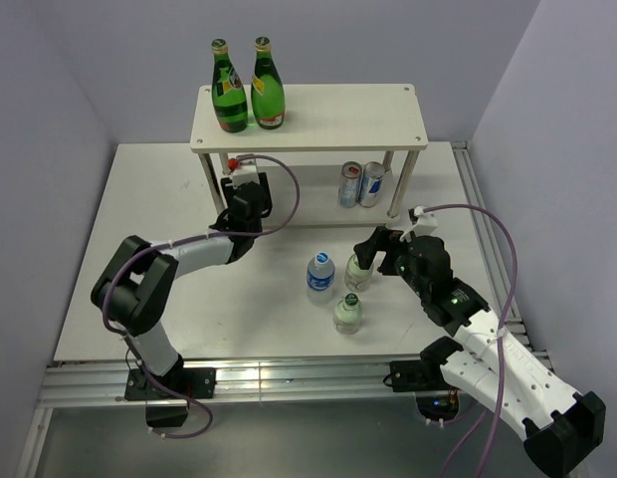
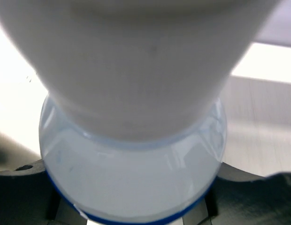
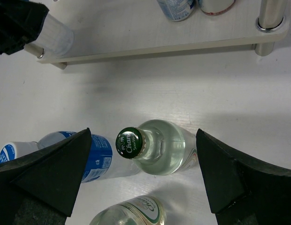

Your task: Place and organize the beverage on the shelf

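Table (image 1: 189, 299): right claw (image 1: 374, 248) straddles glass bottle (image 3: 160, 149)

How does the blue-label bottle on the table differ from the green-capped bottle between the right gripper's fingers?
Cap: the blue-label bottle has a white one, the green-capped bottle a green one. Label: the blue-label bottle wears a blue band; the green-capped bottle shows no blue. Place: the green-capped bottle stands between the open right gripper's fingers; the blue-label bottle stands outside them. Both are upright on the table.
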Controlling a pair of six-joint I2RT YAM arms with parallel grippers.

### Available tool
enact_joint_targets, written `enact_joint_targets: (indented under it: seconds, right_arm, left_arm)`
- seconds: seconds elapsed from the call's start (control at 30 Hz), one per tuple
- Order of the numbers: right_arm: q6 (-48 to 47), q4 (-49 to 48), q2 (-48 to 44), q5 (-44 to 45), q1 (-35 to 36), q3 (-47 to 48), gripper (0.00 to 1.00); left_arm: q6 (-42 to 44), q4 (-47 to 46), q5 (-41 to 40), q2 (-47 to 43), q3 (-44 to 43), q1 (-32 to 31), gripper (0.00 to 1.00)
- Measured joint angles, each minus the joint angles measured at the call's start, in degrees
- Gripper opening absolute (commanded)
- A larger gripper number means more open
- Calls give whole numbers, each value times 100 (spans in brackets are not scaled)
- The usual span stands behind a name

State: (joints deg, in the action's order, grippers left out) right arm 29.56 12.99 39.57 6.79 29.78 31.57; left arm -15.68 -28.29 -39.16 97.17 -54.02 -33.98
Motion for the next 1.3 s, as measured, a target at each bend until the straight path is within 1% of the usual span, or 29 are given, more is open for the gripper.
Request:
enact_joint_targets:
  seconds: [0.23,0.27,0.3,0.33,0.37,0.4,0.47,0.53,0.6,0.67,0.73,0.83,0.97,1.0,1.2,1.3]
  right_arm:
    - [0,-9,39,-26,0,0,99]
    - [0,-9,44,-28,0,0,99]
    - [0,-9,46,-31,0,0,99]
    - [0,-9,46,-37,0,0,99]
    - [0,-9,48,-39,0,0,99]
    - [0,-11,48,-39,0,0,99]
    - [0,-11,48,-42,0,0,99]
    - [0,-11,48,-42,0,0,99]
    - [0,-11,48,-44,0,0,99]
    - [0,-11,48,-46,0,0,99]
    - [0,-11,48,-46,0,0,99]
    - [2,-11,48,-46,0,0,99]
    - [13,-13,44,-44,0,0,99]
    - [17,-11,39,-44,0,0,99]
    - [22,-13,-42,-42,0,-2,99]
    - [24,-15,-72,-46,0,-2,99]
  left_arm:
    - [2,-127,59,476,-492,149,1]
    - [4,-127,57,518,-542,155,9]
    - [2,-127,55,551,-579,157,13]
    - [2,-129,55,575,-605,157,20]
    - [2,-127,57,577,-612,160,39]
    - [-2,-125,55,577,-612,160,50]
    - [-2,-120,59,577,-612,160,70]
    - [2,-105,52,577,-612,160,76]
    - [-4,-125,50,575,-612,162,86]
    - [-4,-142,52,566,-612,160,93]
    - [-7,-120,55,538,-610,160,95]
    - [-4,-66,50,400,-566,133,96]
    - [-9,85,-48,0,-240,-35,97]
    - [-15,136,-81,-149,-149,-111,95]
    - [-286,702,-251,-1519,586,-721,93]
    - [-468,1102,-393,-2334,984,-1169,93]
